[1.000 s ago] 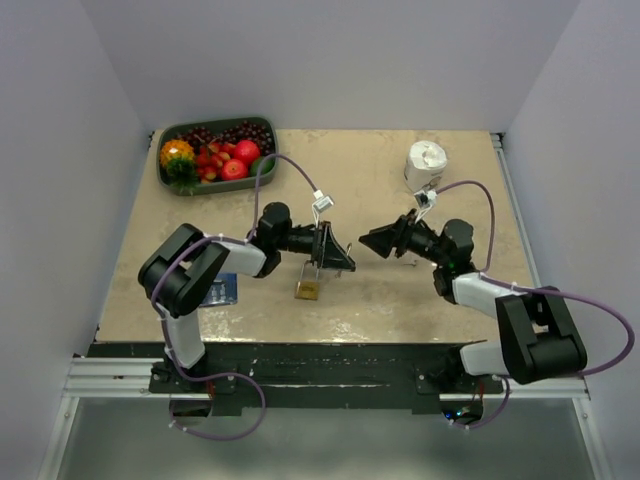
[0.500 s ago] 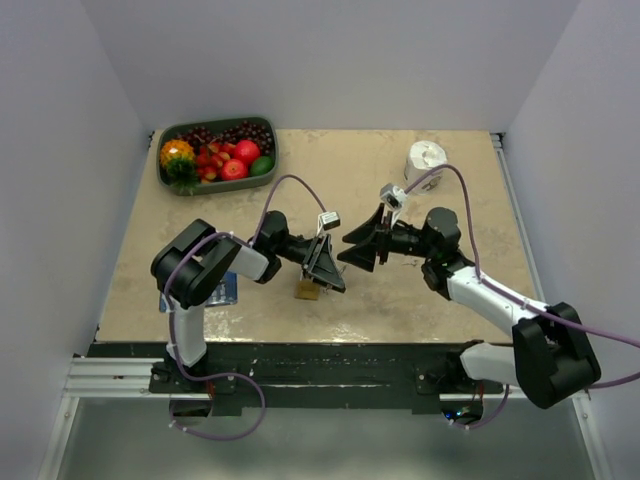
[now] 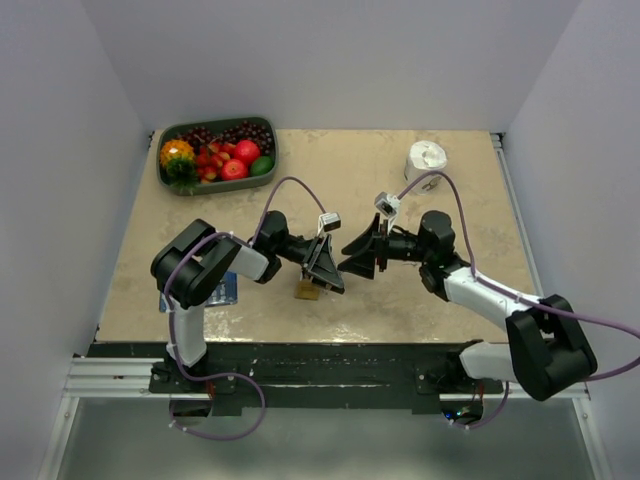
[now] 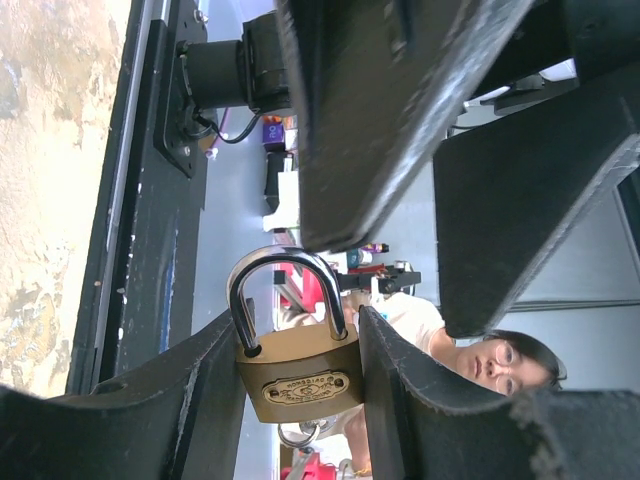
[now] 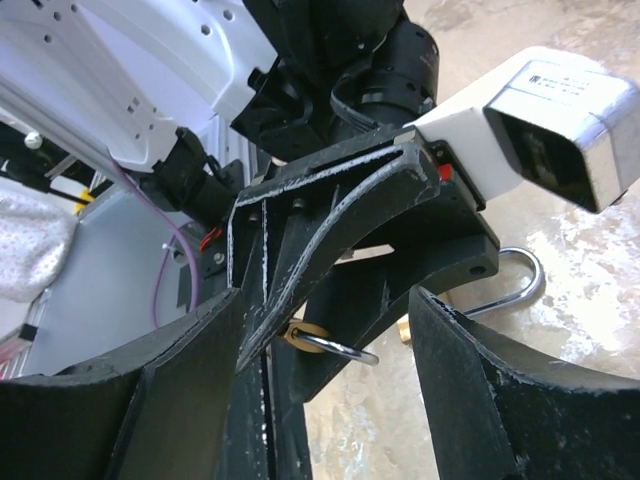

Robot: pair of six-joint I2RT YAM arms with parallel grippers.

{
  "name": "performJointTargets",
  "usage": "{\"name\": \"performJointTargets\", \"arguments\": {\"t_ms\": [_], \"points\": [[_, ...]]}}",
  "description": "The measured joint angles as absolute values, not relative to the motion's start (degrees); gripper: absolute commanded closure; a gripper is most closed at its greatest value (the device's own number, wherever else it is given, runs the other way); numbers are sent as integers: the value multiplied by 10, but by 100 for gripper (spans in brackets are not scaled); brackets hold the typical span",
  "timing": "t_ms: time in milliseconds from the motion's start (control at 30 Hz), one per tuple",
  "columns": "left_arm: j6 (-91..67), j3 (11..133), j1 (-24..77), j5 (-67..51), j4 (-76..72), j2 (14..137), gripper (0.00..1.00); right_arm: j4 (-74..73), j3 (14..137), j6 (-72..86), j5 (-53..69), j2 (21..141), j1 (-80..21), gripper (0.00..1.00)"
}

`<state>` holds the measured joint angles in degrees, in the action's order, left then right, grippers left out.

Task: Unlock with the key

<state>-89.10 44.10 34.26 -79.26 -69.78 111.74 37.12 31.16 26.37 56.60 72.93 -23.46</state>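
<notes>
My left gripper [image 3: 326, 268] is shut on a brass padlock [image 4: 297, 372]. It grips the body between both fingers, and the steel shackle [image 4: 286, 288] is closed. A small silvery ring [image 4: 299, 436] hangs under the padlock's body. The key itself does not show clearly. My right gripper [image 3: 356, 256] is open and empty, right next to the left gripper. In the right wrist view its fingers [image 5: 190, 380] straddle the left gripper's fingers and the held padlock [image 5: 306, 335]. A second brass padlock [image 3: 307, 290] lies on the table below the left gripper, and its shackle [image 5: 520, 288] shows in the right wrist view.
A green tray [image 3: 168, 178] of toy fruit stands at the back left. A white roll [image 3: 427, 160] stands at the back right. A blue packet [image 3: 222, 288] lies beside the left arm. The table's front edge [image 3: 300, 345] is near the arm bases.
My right gripper has swung left and now sits against the left gripper. My left gripper has turned and moved slightly with the padlock still held.
</notes>
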Motion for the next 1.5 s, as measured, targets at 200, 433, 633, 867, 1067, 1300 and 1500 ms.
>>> {"name": "performJointTargets", "arguments": {"t_ms": [200,433,633,867,1067,1300,1500], "points": [[-892,441,343,-794,-698,1112,100,415,292,297,585,743,-235,33],[-892,441,343,-796,-698,1098,100,452,284,325,598,758,-236,42],[-892,441,343,-798,-698,1097,100,468,281,337,609,758,-240,52],[-892,439,343,-798,-698,1096,100,476,279,340,611,758,-240,52],[-892,436,343,-799,-697,1090,100,475,279,339,611,758,-241,50],[-892,434,342,-804,-698,1080,100,466,279,334,610,759,-241,47],[-892,434,342,-805,-698,1056,100,449,276,332,609,769,-241,49]]}}
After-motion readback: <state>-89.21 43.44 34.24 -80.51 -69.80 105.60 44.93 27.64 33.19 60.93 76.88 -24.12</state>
